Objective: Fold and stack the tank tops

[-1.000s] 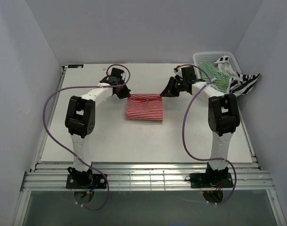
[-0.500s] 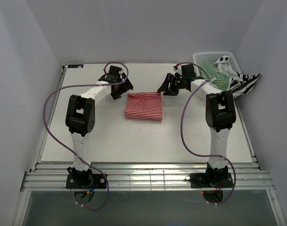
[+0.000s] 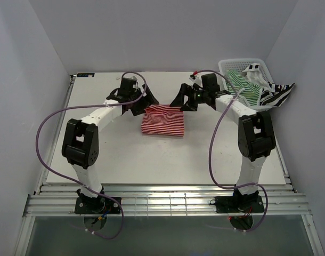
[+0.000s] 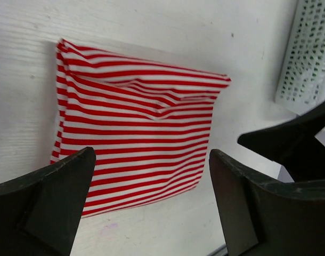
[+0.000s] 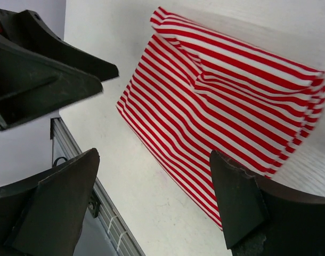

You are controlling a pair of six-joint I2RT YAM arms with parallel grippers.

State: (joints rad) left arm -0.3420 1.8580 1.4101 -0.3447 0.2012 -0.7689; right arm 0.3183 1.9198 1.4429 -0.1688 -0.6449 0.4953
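Note:
The red-and-white tank top (image 3: 162,121) lies folded into a flat rectangle in the middle of the table, also seen in the left wrist view (image 4: 136,128) and the right wrist view (image 5: 226,101). My left gripper (image 3: 141,101) hovers open just off its far left corner, with nothing between its jaws (image 4: 152,154). Off the far right corner my right gripper (image 3: 183,100) is open and empty too (image 5: 154,154). The green-and-white tank top (image 3: 241,82) lies crumpled in the basket. Over the basket's right rim hangs the black-and-white tank top (image 3: 277,94).
The white lattice basket (image 3: 242,62) stands at the table's far right corner, its wall showing in the left wrist view (image 4: 309,53). Walls enclose the table on three sides. A metal rail (image 3: 162,192) runs along the near edge by the arm bases.
Both grippers have opened and let go of the red-and-white top's far corners, and it now lies flat. The left arm's elbow has swung out to the left.

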